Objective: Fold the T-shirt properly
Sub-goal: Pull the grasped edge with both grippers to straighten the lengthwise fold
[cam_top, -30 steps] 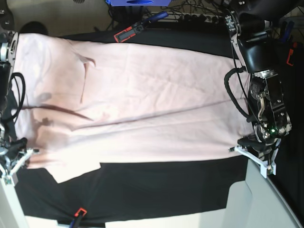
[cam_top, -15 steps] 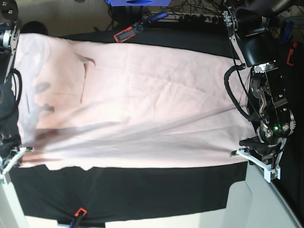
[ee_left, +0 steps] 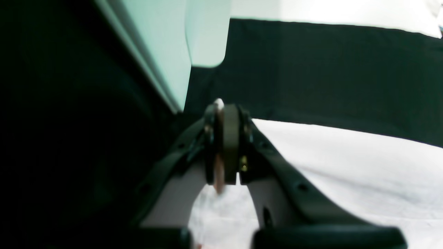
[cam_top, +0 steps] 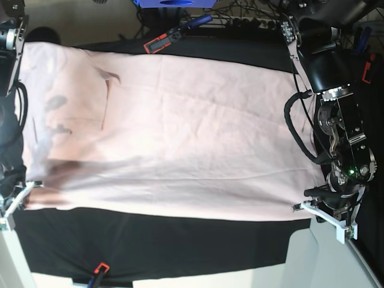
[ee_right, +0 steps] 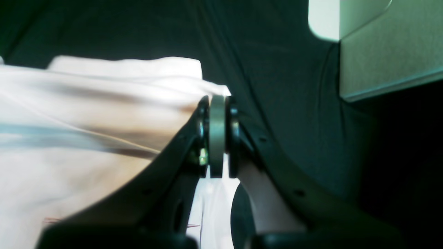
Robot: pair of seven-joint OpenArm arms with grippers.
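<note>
The pale pink T-shirt lies spread wide on the black cloth, plain side up, with its neckline at the left. My left gripper is shut on the shirt's front right corner; in the left wrist view pink fabric shows pinched between the pads. My right gripper is shut on the front left corner; in the right wrist view the shirt is pulled taut from the closed jaws. The front edge runs straight between both grippers.
A red-and-black clamp sits at the cloth's back edge and another at its front edge. A blue object and cables lie behind. A pale table corner shows at front right.
Both grippers have lifted the shirt's front edge higher. The fabric has gone flatter and tauter, and the loose flap at the front left is drawn out.
</note>
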